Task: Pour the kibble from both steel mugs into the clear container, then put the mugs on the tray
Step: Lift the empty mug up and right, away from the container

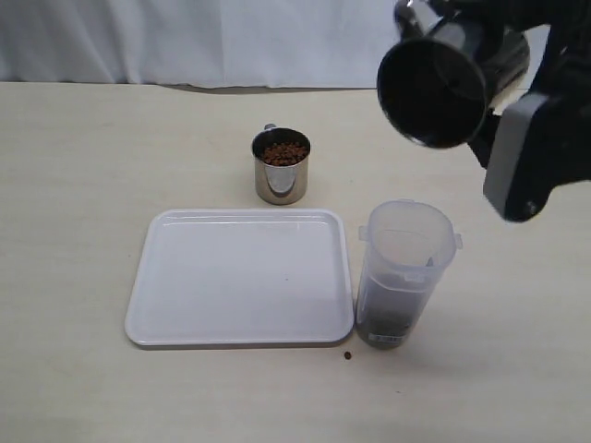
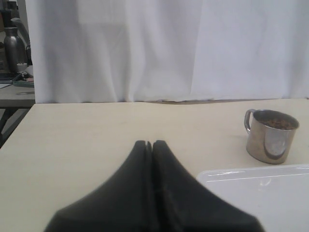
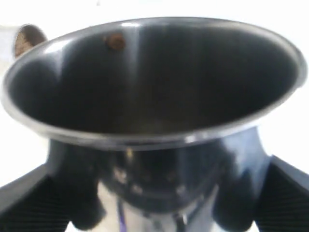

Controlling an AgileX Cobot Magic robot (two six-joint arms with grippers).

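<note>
While gripping a tipped steel mug (image 1: 432, 90) between wide-set jaws, the right tool (image 3: 157, 200) holds it above the clear container (image 1: 406, 268), at 3 o'clock of the tray (image 1: 185, 277); one pellet (image 3: 115, 41) clings inside, so a steeper tilt over the rim seems wise. The left tool (image 2: 149, 145) is closed, empty. The second mug (image 1: 281, 180), at 12 o'clock, holds kibble (image 1: 283, 152).

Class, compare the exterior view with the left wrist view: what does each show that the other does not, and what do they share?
Only the exterior view: the clear container with kibble at its bottom, a stray pellet on the table, and a second steel mug tipped up in the air. Only the left wrist view: the shut left tool and a dark jug beyond the table's edge. Both: the kibble-filled steel mug, the white tray and the curtain.
</note>
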